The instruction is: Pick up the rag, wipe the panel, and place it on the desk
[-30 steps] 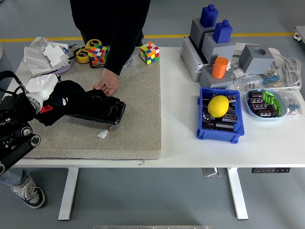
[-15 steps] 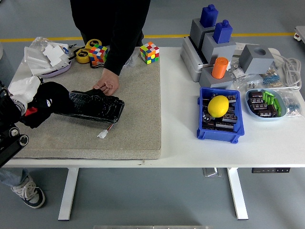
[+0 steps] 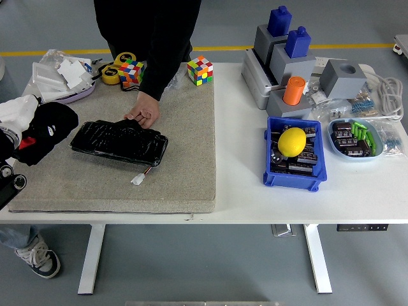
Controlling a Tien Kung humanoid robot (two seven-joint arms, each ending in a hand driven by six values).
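White table [image 3: 255, 204] on a grey floor, left part covered by a tan mat [image 3: 185, 172].

- Panel [image 3: 119, 141]: black, glossy, flat on the mat; now fully uncovered, where 1 s ago partly under the rag.
- Person's hand [image 3: 144, 115]: on the panel's far edge, unmoved across all 3 frames.
- Left hand [image 3: 39, 132]: black, drawn back leftward off the panel over the last 1 s, now at the mat's left edge; apparently closed on the rag.
- Rag [image 3: 18, 109]: black, bunched at that hand, beside the panel, not touching.
- Right hand: out of view.
- Also present: 2 colour cubes [image 3: 199, 69], blue bin [image 3: 293, 159] holding a lemon [image 3: 292, 141].

Judged: wipe stroke finished or nearly so; setting the rag on the desk remaining.
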